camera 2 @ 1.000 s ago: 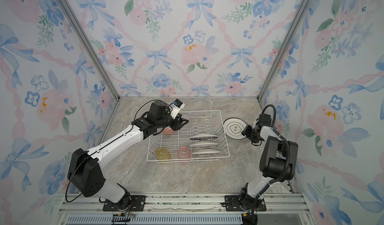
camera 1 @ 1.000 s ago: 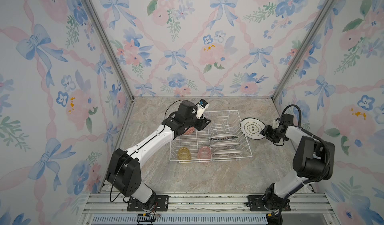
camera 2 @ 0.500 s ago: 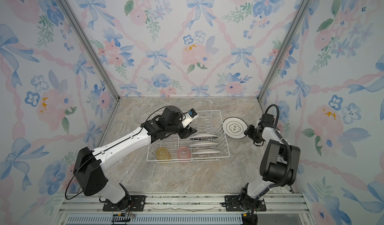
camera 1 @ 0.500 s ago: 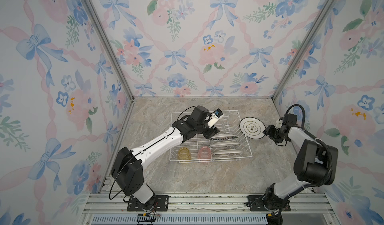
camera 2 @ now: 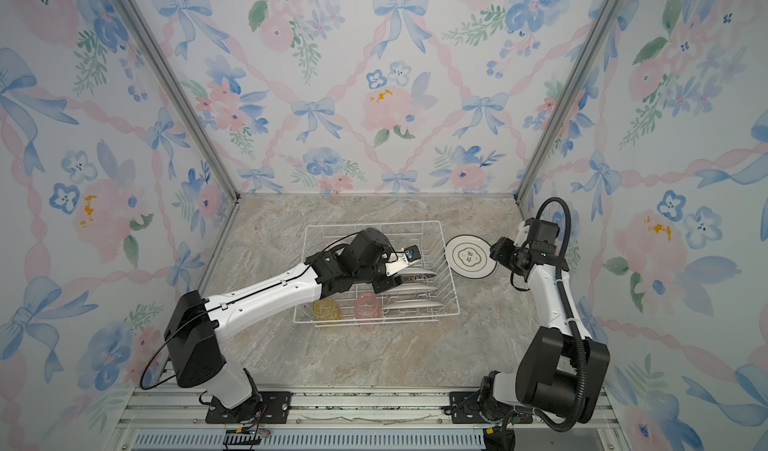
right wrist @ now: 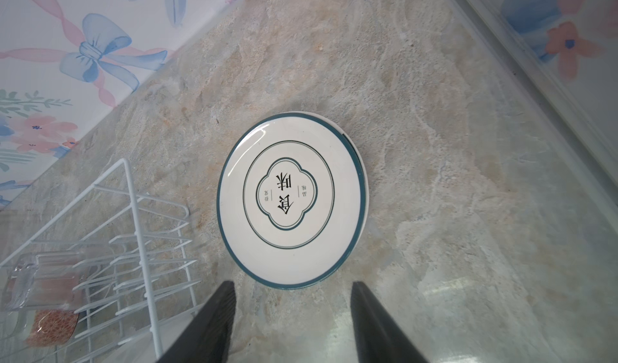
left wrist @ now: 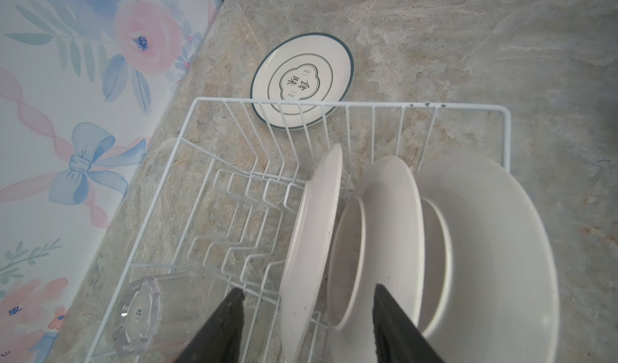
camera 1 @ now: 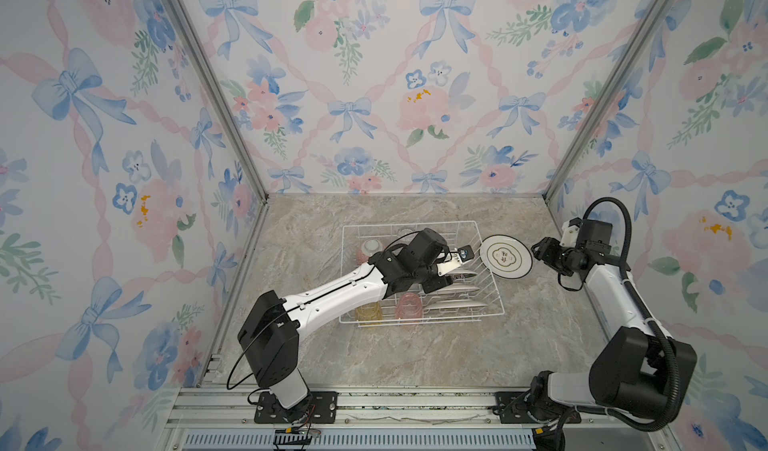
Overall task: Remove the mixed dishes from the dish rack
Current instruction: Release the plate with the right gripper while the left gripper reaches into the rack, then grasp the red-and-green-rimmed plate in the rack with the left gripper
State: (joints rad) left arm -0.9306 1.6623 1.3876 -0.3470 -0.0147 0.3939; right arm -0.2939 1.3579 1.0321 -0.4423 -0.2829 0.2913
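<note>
Left hand point(left wrist: 306, 289) moved across dish rack point(left wrist: 378, 103) to upright plates point(left wrist: 394, 210), half open, holding nothing; right hand point(right wrist: 292, 282) half open, empty, near flat plate point(right wrist: 291, 197).

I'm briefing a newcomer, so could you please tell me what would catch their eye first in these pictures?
The pastel wallpaper of bows and flowers on every wall stands out. In the middle sits the white wire dish rack, the left claw open above its standing plates. One dark-rimmed plate lies flat on the table right of the rack.
</note>
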